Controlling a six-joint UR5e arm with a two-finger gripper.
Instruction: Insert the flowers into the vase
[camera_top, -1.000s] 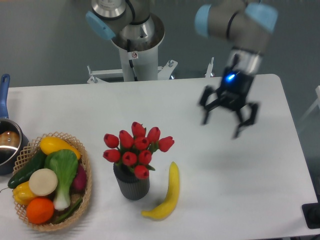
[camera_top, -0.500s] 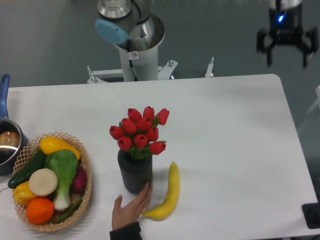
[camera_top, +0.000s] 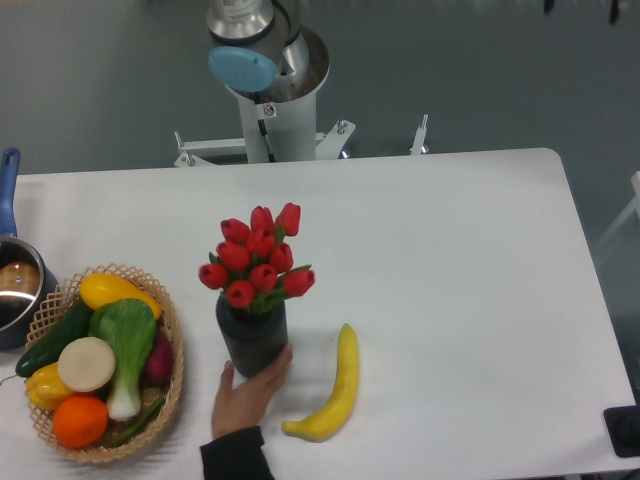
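Task looks finished: flowers (camera_top: 256, 262) standing in the vase (camera_top: 251, 339), near-left of table (camera_top: 460, 300) centre, a human hand (camera_top: 245, 394) cupping the vase from the near side. Gripper almost wholly out of frame at the far right top edge; cannot tell how the jaws stand. Nothing left to insert, by this view; next move likely none beyond keeping clear. Wicker basket (camera_top: 172, 385) at near left full of vegetables and fruit; banana (camera_top: 333, 388) lying just right of the vase; pot (camera_top: 18, 292) at left edge.

The flowers (camera_top: 256, 262) are red with green leaves, the vase (camera_top: 251, 338) is dark grey, the banana (camera_top: 332, 388) yellow, the table (camera_top: 450, 280) white.
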